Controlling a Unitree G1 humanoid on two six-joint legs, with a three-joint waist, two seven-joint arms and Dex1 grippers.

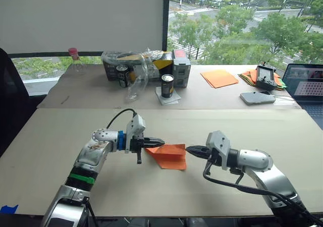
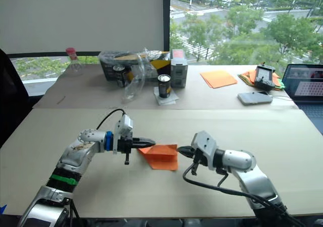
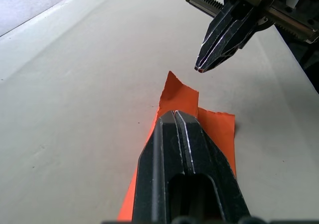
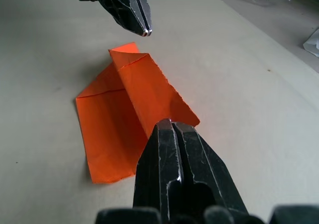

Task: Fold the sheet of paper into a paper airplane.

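Nearest on the bare tabletop [image 1: 60, 136] lay the sheet of paper [image 1: 169, 156], bright orange and already partly folded, with a loose flap standing up from its upper layer and a point toward the robot's left. Flanking it were both arms: the left gripper [image 1: 160, 143] had its two black fingers pressed together, empty, the tip hovering at or just over the pointed left end, while the right gripper [image 1: 189, 150] was likewise clenched on nothing, its tip just beside the paper's right edge. That pinched-shut posture probably served to use the tips as pressing tools, pinning and creasing the layers rather than gripping them; whether either tip actually touched the paper could not be told. I would judge the airplane well short of finished, since the outline was still broad. Farther back stood a drink can [image 1: 167, 86], a clear plastic bag [image 1: 136, 70], paler orange sheets [image 1: 219, 78] and a laptop [image 1: 305, 83].
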